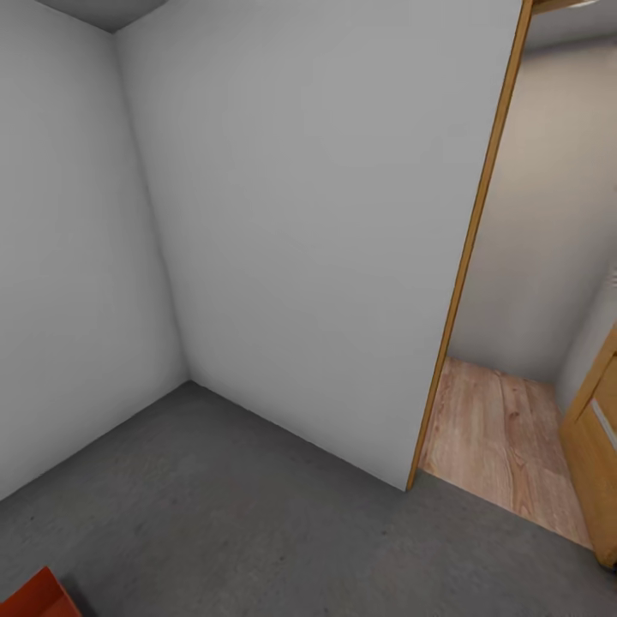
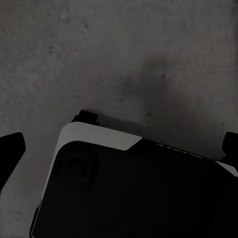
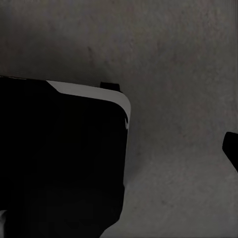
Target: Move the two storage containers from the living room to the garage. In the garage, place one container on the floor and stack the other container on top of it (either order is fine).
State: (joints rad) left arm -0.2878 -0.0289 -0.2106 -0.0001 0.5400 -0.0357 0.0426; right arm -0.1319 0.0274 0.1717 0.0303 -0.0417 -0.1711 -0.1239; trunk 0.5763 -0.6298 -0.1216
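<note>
Standing in the garage with one bin down and both arms hanging empty.

Low at about seven o'clock in the head view, an orange-red storage container (image 1: 38, 597) shows just a corner, resting on the dark grey concrete floor (image 1: 257, 514); it seems to sit there as the base of the stack, with no second bin on it that I can make out. Pale grey walls (image 1: 300, 214) meet at eleven o'clock, and at three to four o'clock a wood-framed doorway (image 1: 467, 257) opens onto light plank flooring (image 1: 497, 428), probably the way back. Both wrist views look down at concrete past the robot's dark base (image 2: 139, 193). The left fingertips (image 2: 11, 148) sit wide apart, holding nothing; of the right gripper one dark fingertip (image 3: 232, 148) shows, so I cannot tell its spread.
</note>
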